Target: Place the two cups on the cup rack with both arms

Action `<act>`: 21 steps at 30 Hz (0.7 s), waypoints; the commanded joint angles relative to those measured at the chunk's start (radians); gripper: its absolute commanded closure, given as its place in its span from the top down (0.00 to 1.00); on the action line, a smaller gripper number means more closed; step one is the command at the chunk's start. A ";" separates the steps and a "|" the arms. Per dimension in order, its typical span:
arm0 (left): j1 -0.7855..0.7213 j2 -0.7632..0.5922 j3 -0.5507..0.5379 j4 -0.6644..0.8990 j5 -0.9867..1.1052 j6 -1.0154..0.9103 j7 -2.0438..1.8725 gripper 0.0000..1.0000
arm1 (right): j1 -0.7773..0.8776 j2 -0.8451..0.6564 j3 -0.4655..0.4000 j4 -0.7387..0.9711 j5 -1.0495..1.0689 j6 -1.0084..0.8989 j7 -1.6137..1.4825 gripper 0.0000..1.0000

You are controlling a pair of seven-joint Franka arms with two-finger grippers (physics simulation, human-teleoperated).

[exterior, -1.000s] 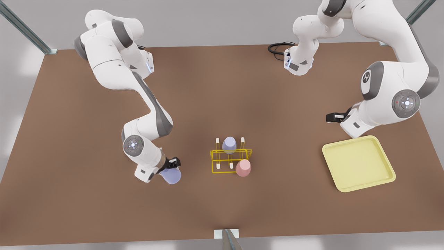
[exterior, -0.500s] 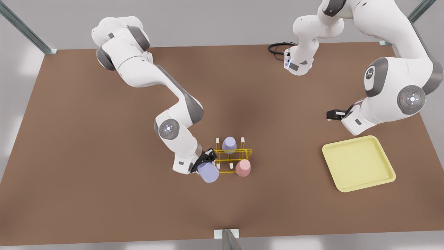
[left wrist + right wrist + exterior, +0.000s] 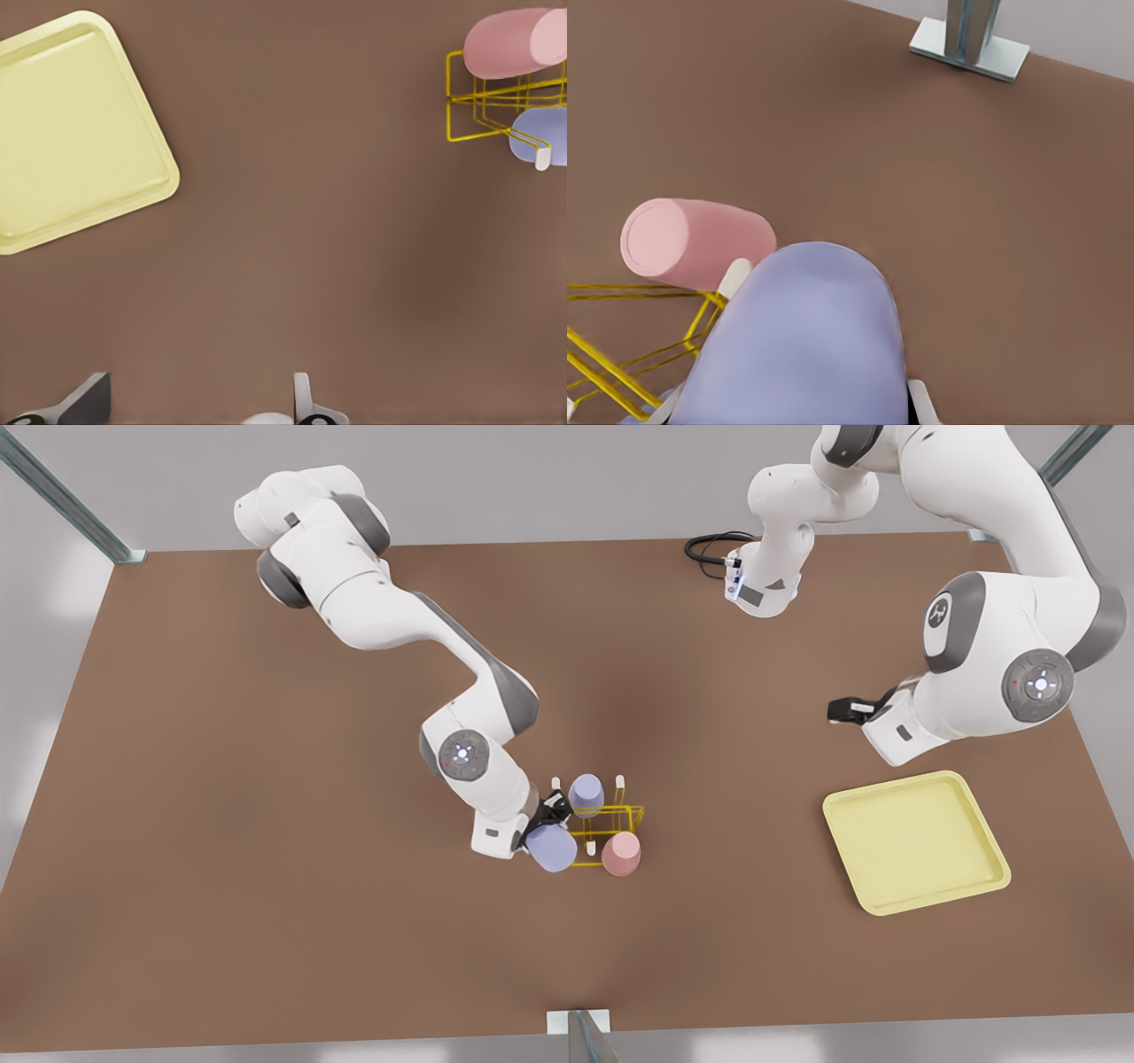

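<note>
The right gripper (image 3: 551,821) is clamped on one lavender cup (image 3: 551,848) at the yellow cup rack (image 3: 611,825), where a second lavender cup (image 3: 586,794) and one pink cup (image 3: 621,853) sit. The left gripper (image 3: 840,708), fingers apart, waits near one yellow tray (image 3: 917,841).

Both arms (image 3: 399,615) were glossy white with rounded segments and dark grey joint sections. Round grey caps on the wrists carried small lit dots. Each ended in a small black gripper; a black cable (image 3: 709,549) looped at one base.
</note>
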 commanded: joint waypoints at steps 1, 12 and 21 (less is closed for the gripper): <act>0.004 -0.001 -0.001 0.000 0.000 -0.038 0.015 1.00 | 0.004 0.006 0.000 0.001 -0.006 -0.004 0.013 0.81; 0.009 0.000 -0.001 0.000 -0.014 -0.053 0.015 1.00 | 0.015 0.021 -0.005 0.002 -0.013 -0.007 0.007 1.00; 0.024 0.003 0.005 0.076 -0.008 -0.007 0.021 1.00 | -0.195 -0.355 -0.222 -0.001 -0.087 -0.879 0.010 1.00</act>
